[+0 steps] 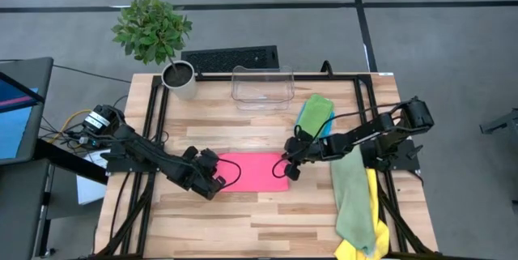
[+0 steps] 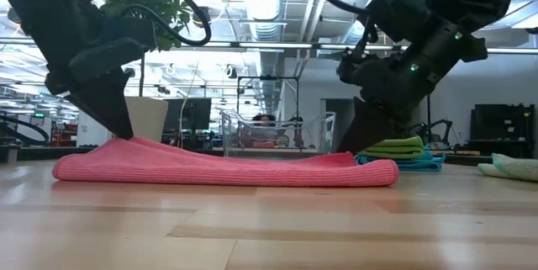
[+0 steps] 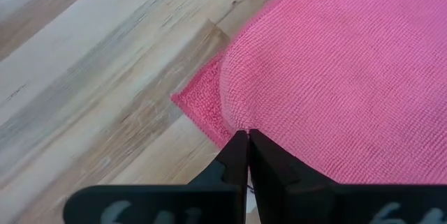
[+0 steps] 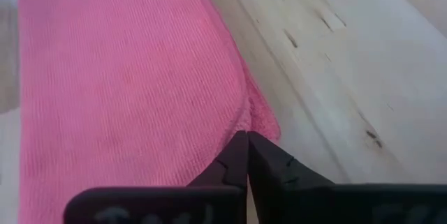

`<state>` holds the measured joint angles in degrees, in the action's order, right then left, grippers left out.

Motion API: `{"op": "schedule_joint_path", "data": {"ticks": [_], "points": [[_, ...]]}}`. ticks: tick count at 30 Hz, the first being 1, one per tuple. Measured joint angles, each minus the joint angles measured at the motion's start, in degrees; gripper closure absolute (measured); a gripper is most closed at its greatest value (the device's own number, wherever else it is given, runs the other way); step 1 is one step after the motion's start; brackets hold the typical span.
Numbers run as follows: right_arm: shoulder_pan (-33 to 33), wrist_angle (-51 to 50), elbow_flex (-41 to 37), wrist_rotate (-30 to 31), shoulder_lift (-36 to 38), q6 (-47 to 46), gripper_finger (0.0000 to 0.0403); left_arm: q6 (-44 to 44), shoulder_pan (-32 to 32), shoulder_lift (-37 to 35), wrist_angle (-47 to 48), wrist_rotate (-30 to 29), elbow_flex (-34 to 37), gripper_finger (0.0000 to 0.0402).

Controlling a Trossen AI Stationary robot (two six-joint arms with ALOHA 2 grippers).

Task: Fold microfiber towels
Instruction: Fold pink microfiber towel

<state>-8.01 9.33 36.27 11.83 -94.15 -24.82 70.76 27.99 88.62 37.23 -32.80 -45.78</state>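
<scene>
Pink towel lies flat mid-surface, just nearer than the clear bin, soft and limp, left tool and right tool each pinching an end edge, best grabbed there.

potted plant, keyboard, clear bin along table's far edge.

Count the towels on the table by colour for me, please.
Pink towel: 1
Bright green towel: 1
Blue towel: 1
Sage towel: 1
Yellow towel: 1
Total: 5
</scene>
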Motion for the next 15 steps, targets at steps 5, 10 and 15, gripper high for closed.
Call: {"op": "schedule_joint_path", "data": {"ticks": [5, 10, 15], "points": [[-0.4, -0.1, 0.0, 0.0, 0.0, 0.9, 0.0391, 0.0, 0.0, 0.0, 0.0, 0.3, 0.0, 0.0401], [-0.6, -0.1, 0.0, 0.0, -0.3, 0.9, 0.0387, 0.0, 0.0, 0.0, 0.0, 0.7, 0.0, 0.0401], [-0.6, 1.3, 0.3, 0.4, -4.7, 0.0, 0.0380, 0.0, 0.0, 0.0, 0.1, 1.3, 0.0, 0.0401]]}}
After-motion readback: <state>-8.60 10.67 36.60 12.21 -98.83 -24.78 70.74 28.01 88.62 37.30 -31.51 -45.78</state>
